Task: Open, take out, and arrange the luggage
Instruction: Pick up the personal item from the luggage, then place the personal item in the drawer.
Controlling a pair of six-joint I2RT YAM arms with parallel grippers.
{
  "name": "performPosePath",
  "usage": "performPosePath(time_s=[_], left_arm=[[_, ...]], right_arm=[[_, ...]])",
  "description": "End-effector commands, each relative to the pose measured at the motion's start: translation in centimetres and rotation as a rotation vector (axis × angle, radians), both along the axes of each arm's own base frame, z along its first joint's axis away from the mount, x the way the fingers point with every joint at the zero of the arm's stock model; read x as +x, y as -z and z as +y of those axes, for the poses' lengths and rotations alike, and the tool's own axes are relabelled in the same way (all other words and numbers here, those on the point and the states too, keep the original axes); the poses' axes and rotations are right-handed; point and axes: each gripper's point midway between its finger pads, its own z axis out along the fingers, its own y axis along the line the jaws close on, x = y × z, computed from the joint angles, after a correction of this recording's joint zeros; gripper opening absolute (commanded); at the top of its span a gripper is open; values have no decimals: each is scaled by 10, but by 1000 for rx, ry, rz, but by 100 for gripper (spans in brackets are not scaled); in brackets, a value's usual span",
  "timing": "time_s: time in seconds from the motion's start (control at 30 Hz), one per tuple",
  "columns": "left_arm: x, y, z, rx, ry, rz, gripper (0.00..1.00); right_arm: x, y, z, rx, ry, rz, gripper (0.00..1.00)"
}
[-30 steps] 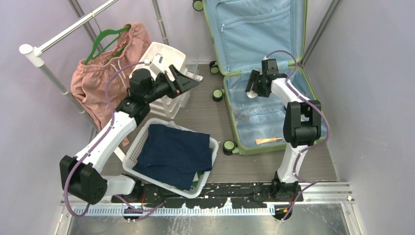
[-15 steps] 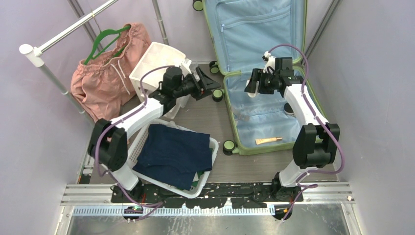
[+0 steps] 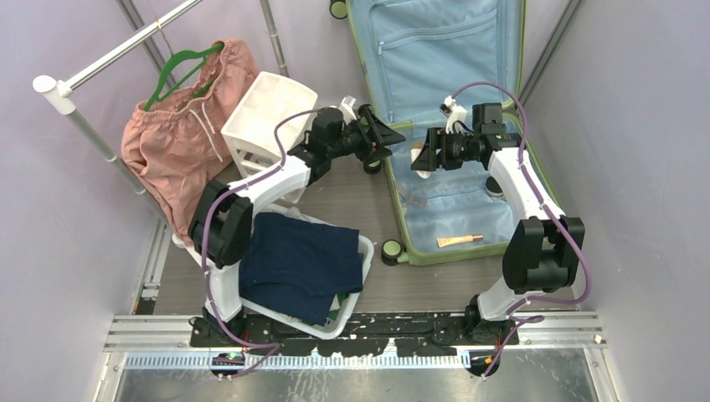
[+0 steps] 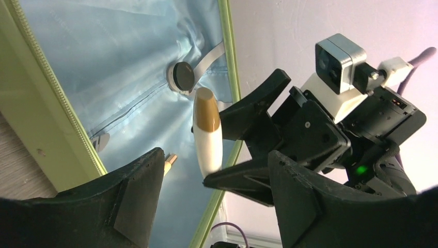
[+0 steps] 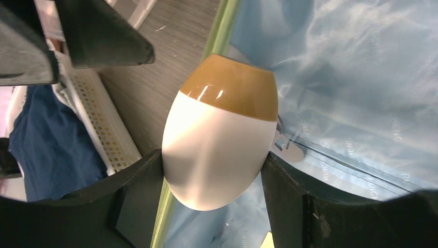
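Note:
The light-green luggage (image 3: 400, 219) lies open, its lid leaning on the back wall and its blue lining (image 4: 103, 62) showing. My right gripper (image 3: 424, 157) is shut on a white bottle with a brown cap (image 3: 421, 172) and holds it above the left edge of the luggage's base. In the right wrist view the bottle (image 5: 219, 150) fills the space between my gripper's (image 5: 213, 165) fingers. My left gripper (image 3: 390, 134) is open and empty, just left of the bottle. In the left wrist view the bottle (image 4: 207, 137) hangs right in front of my open gripper (image 4: 217, 160).
A small tan tube (image 3: 460, 240) and a dark round item (image 3: 494, 186) lie in the luggage base. A white basket (image 3: 366, 251) with navy clothes stands front left. A white drawer unit (image 3: 268, 109) and pink shorts (image 3: 180, 126) on a rack are at the back left.
My left arm has stretched right from the drawer unit to the luggage edge, its open gripper now beside the bottle. My right gripper has shifted slightly left, still holding the bottle.

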Motion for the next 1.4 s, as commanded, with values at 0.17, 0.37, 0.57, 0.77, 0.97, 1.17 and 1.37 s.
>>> performPosePath(time_s=[0.17, 0.37, 0.57, 0.77, 0.97, 1.17, 1.37], left_arm=[[2, -10, -24, 10, 11, 21, 70], [-6, -14, -44, -11, 73, 17, 65], [-13, -6, -53, 0, 106, 38, 55], [-17, -17, -60, -24, 139, 21, 37], [-22, -32, -63, -70, 172, 0, 0], [-20, -42, -47, 6, 122, -96, 0], [-10, -52, -13, 123, 38, -198, 0]], right_arm=[[-8, -49, 15, 81, -114, -127, 23], [-7, -53, 19, 103, -126, -127, 23], [-6, -57, 24, 113, -140, -132, 23], [-9, -54, 29, 116, -154, -122, 23], [-9, -53, 28, 108, -149, -121, 27], [-15, -53, 26, 89, -165, -111, 83], [-34, -45, 25, 51, -268, -107, 100]])
